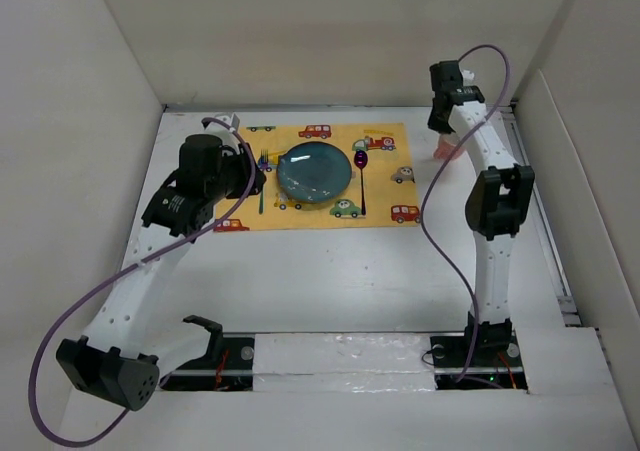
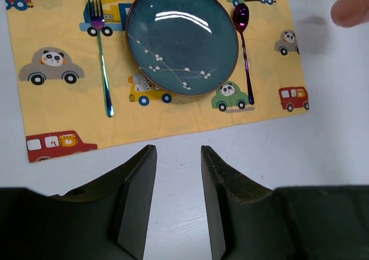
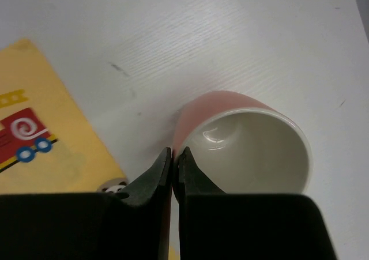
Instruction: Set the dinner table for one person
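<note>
The right hand (image 3: 174,154) has its fingers pressed together on the near rim of the pink cup (image 3: 214,102), one finger outside the wall and one seemingly inside. The cup is held above the bench (image 1: 340,271) toward its far right corner, just off the right edge of the yellow car-print placemat (image 2: 173,119). The left hand (image 2: 177,150) hangs with its fingers apart and nothing between them, above bare bench just off the mat's near edge.

The setting looks mostly done. The blue plate (image 2: 181,38) sits mid-mat, with the fork (image 2: 102,64) on its left and the spoon (image 2: 245,52) on its right. What seems left is placing the cup, probably by the mat's far right corner. A strip of bare bench lies between cup and mat. The right wall is close behind the right arm, so the freer path runs toward the mat. The near half of the bench gives the left arm room to draw back.
</note>
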### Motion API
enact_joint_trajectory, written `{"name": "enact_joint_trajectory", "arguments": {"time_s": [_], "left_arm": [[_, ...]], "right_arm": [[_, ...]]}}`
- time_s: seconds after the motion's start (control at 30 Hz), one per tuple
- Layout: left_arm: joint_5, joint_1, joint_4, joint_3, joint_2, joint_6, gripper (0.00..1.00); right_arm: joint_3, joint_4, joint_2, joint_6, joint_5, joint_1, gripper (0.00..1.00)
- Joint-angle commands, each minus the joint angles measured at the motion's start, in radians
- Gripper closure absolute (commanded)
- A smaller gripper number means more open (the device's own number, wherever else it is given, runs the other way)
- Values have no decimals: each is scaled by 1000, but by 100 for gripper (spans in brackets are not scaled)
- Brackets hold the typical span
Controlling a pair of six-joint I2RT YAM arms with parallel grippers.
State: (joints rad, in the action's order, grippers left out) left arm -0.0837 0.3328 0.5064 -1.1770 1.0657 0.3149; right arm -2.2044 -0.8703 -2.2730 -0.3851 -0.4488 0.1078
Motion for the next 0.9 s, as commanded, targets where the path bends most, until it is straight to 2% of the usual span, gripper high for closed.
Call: {"name": "enact_joint_trajectory", "arguments": {"time_s": [0.0,0.07,0.13,0.3,0.47,0.87], "left_arm": [[-19,3,-37,-50,14,-40,66],[-4,3,-29,-62,40,-48,66],[-7,3,-28,-72,54,-42,66],[-22,3,-37,-47,56,-36,66],[38,22,-16,-76,76,-54,66],[61,22,-20,-67,85,-59,67]], "right_arm": [[-174,79,112,63,19,75,100],[-339,0,23,63,53,84,100],[-408,-27,-23,58,88,115,100],[-351,74,-54,51,134,151,100],[-463,89,-149,41,160,196,100],[-462,134,-267,-3,220,205,100]]}}
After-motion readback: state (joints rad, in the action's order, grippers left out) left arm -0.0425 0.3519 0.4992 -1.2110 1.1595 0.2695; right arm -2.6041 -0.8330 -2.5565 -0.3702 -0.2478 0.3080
